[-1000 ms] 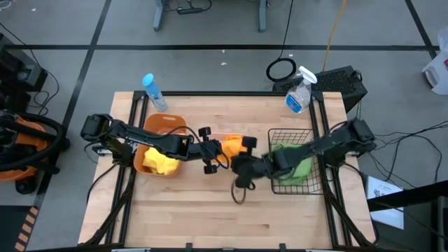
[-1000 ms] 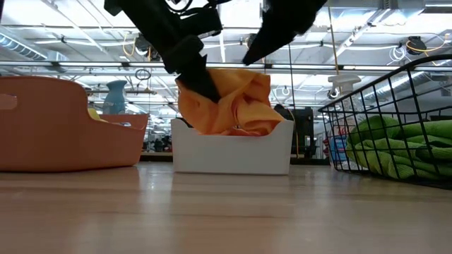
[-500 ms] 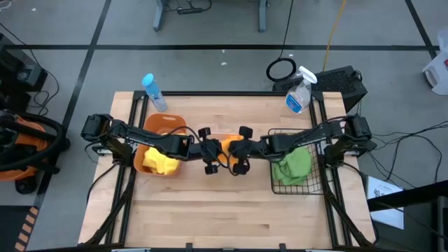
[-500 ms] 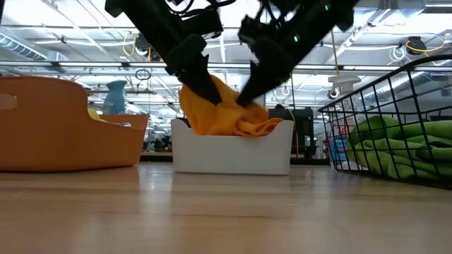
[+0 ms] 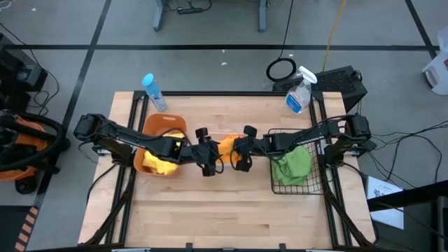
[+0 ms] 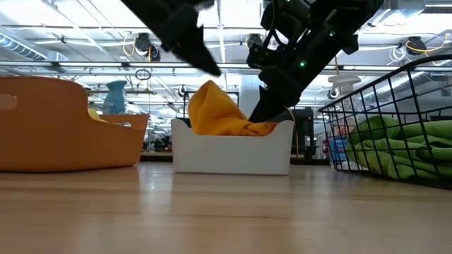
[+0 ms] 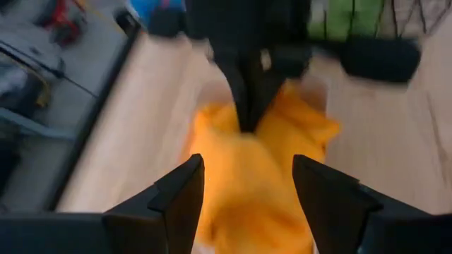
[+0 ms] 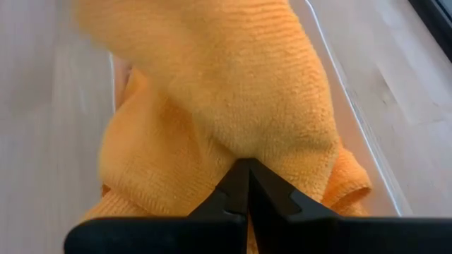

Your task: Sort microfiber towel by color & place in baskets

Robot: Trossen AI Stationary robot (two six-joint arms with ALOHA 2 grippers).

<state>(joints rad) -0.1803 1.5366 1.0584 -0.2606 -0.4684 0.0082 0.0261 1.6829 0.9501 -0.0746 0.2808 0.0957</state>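
Right end effector [image 8: 244,185], fingers pinched closed, presses the orange towel [image 8: 226,113] into the white tub [image 6: 233,152] — left end effector [image 7: 247,185] hangs released above. Next: withdraw without snagging cloth.

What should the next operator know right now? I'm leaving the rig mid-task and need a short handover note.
Left gripper: open, above the white tub, holding nothing.
Right gripper: shut, tips pressed into the orange towels in the white tub.
Yellow towels lie in the orange-brown tub; green towels lie in the black wire basket.
Done: no towels lie loose on the table.
Left: the orange pile stands above the tub's rim; finish tucking it in, then pull both arms back.
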